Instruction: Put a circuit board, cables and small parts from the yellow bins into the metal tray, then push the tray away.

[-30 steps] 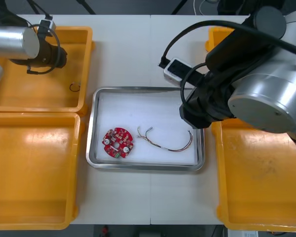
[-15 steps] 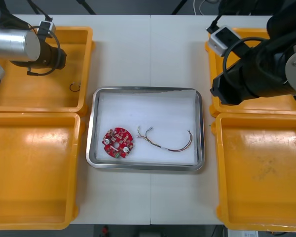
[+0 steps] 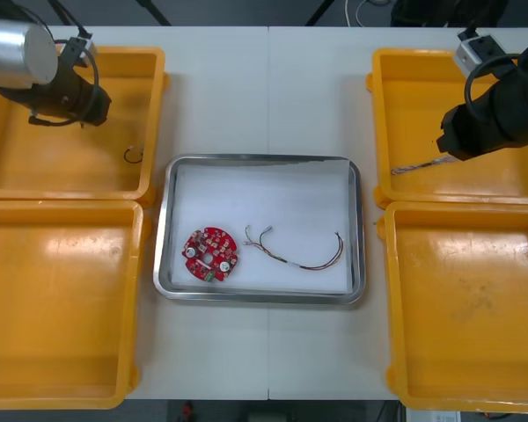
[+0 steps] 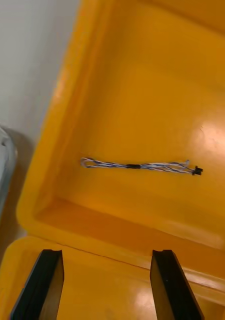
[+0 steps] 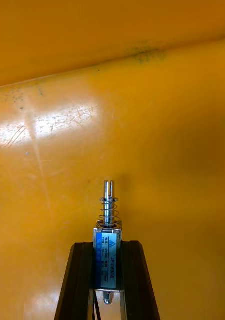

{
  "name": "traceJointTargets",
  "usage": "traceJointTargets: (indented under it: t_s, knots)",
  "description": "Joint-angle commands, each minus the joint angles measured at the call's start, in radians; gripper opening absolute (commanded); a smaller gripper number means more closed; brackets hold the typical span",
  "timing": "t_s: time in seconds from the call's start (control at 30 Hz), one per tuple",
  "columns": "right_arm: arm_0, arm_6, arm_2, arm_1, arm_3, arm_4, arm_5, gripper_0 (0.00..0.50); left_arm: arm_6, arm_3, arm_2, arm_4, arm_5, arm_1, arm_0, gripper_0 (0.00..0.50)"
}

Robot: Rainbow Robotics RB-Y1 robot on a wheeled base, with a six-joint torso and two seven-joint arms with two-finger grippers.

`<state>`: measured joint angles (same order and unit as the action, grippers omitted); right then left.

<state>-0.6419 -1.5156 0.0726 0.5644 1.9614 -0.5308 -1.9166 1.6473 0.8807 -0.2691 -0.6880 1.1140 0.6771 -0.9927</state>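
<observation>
Yellow bins (image 3: 157, 114), four; one tray (image 3: 165, 237).

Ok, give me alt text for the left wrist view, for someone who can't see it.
The left gripper is shut on a small metal part with a spring and a blue label, its black fingers on either side. Behind it is the floor of a yellow bin.

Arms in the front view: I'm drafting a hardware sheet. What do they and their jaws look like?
The left arm, over the far left bin, has a silver cylinder ending in a black wrist with looped black cables. The right arm, over the far right bin, shows black, with a black cable and a small white box. Both pairs of jaws are flat, black bars.
</observation>
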Motion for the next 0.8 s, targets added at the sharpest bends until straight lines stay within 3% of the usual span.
traceJointTargets:
  t_s: [0.03, 0.3, 0.6, 0.8]
  knots:
    - [-0.036, -0.026, 0.038, 0.017, -0.07, 0.049, -0.003, 0.5, 0.095, 0.086, 0.059, -0.016, 0.09, 0.076, -0.037, 0.0]
    - [-0.111, -0.02, 0.075, -0.02, -0.24, 0.143, -0.003, 0.5, 0.045, 0.227, 0.088, -0.024, 0.305, 0.116, -0.032, 0.0]
    - [-0.206, 0.005, 0.131, -0.101, -0.4, 0.265, 0.025, 0.5, -0.192, 0.529, 0.09, -0.024, 0.491, 0.13, 0.055, 0.0]
    - [-0.262, 0.055, 0.154, -0.146, -0.476, 0.351, 0.064, 0.5, -0.357, 0.722, 0.087, -0.065, 0.586, 0.127, 0.109, 0.0]
